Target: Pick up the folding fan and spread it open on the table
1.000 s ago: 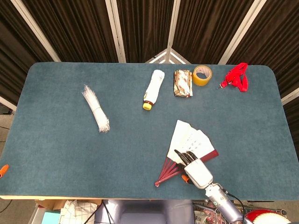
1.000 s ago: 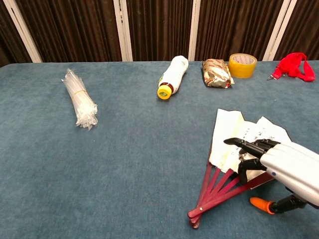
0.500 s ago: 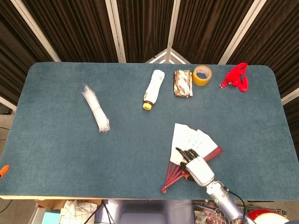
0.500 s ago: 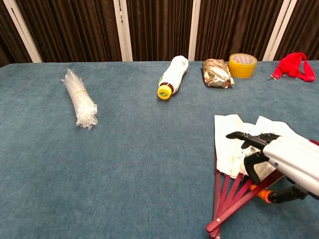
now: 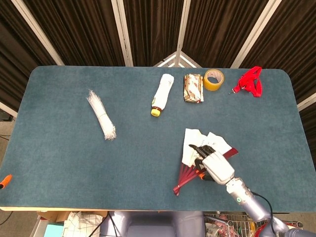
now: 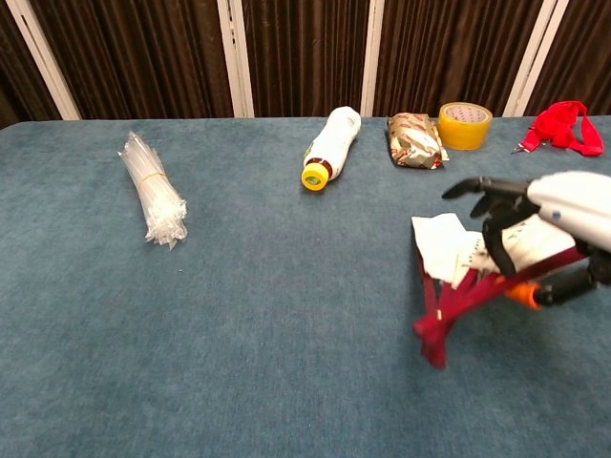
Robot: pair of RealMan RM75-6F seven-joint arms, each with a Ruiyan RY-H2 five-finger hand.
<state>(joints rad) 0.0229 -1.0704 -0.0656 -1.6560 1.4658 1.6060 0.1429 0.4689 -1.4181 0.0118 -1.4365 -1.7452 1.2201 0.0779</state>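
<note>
Right hand [image 6: 535, 215] grips the folding fan [image 6: 458, 272], half-spread, near the table's [image 5: 74, 158] front right.

Fingers curl over the white paper leaf and red ribs; the chest view shows the rib end tilted down, seemingly just off the cloth, though contact there is hard to judge. Left hand only just seen at the head view's left edge. Along the far edge: white bottle [image 5: 162, 94], foil packet [image 5: 193, 88], tape roll [image 5: 214, 79], red strap [image 5: 251, 82]. Clear plastic bundle [image 5: 101, 121] lies well apart, left.

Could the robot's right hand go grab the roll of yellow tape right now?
Probably not yet: the right hand is holding the folding fan. The yellow tape sits uncovered farther back.
</note>
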